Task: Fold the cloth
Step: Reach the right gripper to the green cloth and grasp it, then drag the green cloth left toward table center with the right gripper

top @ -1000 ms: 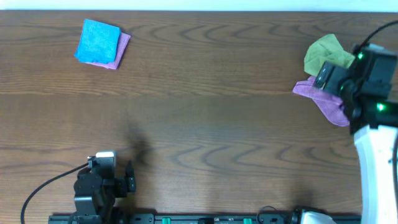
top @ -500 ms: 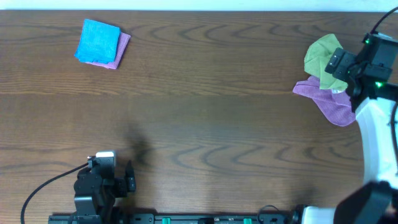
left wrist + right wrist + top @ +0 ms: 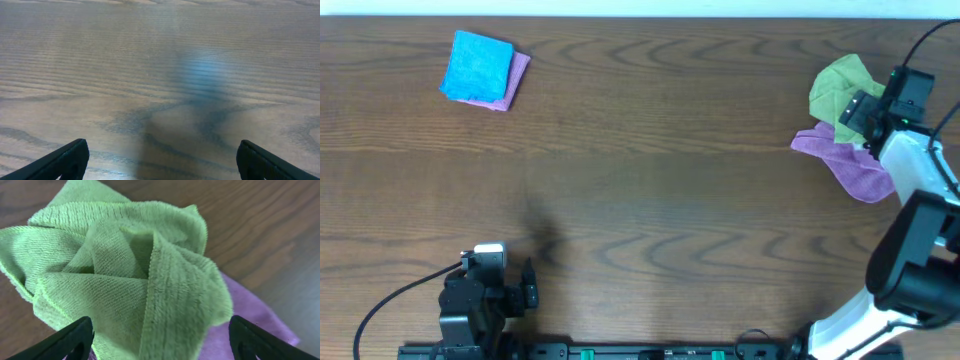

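The lime-green cloth lies crumpled at the table's far right, partly on top of a purple cloth. In the right wrist view the green cloth fills the frame, bunched into folds, with the purple cloth under it at lower right. My right gripper hovers over the green cloth's right side; its fingers are open and spread wide either side of the cloth, holding nothing. My left gripper rests near the front left edge, open over bare wood.
A folded blue cloth on a pink one lies at the far left back. The dark wooden table stretches between. The right arm's white body stands along the right edge.
My right arm has moved its gripper down and across at the far right, over the green cloth. The cloths and the left arm have not moved.
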Tool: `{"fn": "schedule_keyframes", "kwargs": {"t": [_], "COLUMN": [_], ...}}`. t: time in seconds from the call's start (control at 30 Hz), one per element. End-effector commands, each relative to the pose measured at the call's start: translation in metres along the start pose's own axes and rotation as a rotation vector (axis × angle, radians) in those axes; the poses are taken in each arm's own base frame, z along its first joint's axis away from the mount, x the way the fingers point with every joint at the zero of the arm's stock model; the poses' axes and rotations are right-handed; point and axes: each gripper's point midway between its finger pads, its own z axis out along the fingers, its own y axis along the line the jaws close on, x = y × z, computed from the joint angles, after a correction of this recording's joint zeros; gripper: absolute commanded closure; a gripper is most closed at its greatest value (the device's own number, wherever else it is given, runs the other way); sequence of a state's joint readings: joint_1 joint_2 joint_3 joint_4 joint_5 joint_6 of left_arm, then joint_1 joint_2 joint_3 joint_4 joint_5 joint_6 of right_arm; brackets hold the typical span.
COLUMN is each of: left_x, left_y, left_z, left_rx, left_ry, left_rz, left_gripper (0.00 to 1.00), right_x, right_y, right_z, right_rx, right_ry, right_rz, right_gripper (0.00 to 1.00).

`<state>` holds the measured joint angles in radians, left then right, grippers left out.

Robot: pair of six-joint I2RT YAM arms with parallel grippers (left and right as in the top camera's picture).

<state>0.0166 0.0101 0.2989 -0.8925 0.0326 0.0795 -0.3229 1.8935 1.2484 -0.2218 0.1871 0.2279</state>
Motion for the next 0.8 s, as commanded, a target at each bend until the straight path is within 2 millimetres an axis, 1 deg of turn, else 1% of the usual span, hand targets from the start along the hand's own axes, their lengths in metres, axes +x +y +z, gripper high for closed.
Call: {"fn": "schedule_keyframes", "kwargs": {"t": [0.0,0.03,0.07,0.1,0.2,0.23,0.3,0.33,0.37,0.4,0.47,0.57,0.6,0.67,0.77], "left_x": [0.017,0.017,0.017,0.017,0.017,0.017,0.017,0.017,0.017,0.017,0.017,0.017,0.017,0.017,0.017], "left_y": [0.003,0.003,0.003,0.003,0.003,0.003,0.003,0.003,0.003,0.003,0.003,0.003,0.003,0.003,0.003], "left_z": [0.007,0.007,0.007,0.007,0.007,0.007,0.007,0.007,0.007,0.007,0.007,0.007,0.007,0.007,0.007], "left_rx": [-0.019,-0.019,-0.019,-0.019,-0.019,-0.019,-0.019,-0.019,-0.019,-0.019,-0.019,-0.019,-0.019,-0.019,-0.019], "left_ry": [0.056,0.056,0.056,0.056,0.056,0.056,0.056,0.056,0.056,0.056,0.056,0.056,0.056,0.056,0.056], "left_rz": [0.031,0.031,0.031,0.031,0.031,0.031,0.031,0.031,0.031,0.031,0.031,0.031,0.031,0.031,0.031], "left_gripper": [0.05,0.05,0.05,0.05,0.05,0.05,0.05,0.05,0.05,0.05,0.05,0.05,0.05,0.05,0.05], "right_x": [0.004,0.008,0.013,0.015,0.016,0.014,0.005,-0.003,-0.011,-0.023,-0.041,-0.058,-0.061,-0.06,-0.049], "right_y": [0.003,0.004,0.005,0.007,0.012,0.014,0.019,0.022,0.026,0.032,0.044,0.063,0.074,0.092,0.121], "right_z": [0.01,0.014,0.018,0.02,0.019,0.017,0.009,0.002,-0.006,-0.018,-0.041,-0.076,-0.089,-0.108,-0.129], "right_rx": [-0.024,-0.026,-0.03,-0.039,-0.07,-0.083,-0.11,-0.125,-0.146,-0.179,-0.233,-0.308,-0.353,-0.425,-0.512], "right_ry": [0.022,0.034,0.048,0.057,0.064,0.06,0.036,0.013,-0.01,-0.047,-0.109,-0.172,-0.188,-0.198,-0.176], "right_rz": [0.096,0.106,0.116,0.115,0.116,0.117,0.118,0.115,0.103,0.08,0.041,-0.006,-0.039,-0.083,-0.125], "right_gripper": [0.16,0.16,0.2,0.25,0.53,0.66,0.87,0.95,0.99,0.99,0.99,0.99,0.98,0.98,0.98]}}
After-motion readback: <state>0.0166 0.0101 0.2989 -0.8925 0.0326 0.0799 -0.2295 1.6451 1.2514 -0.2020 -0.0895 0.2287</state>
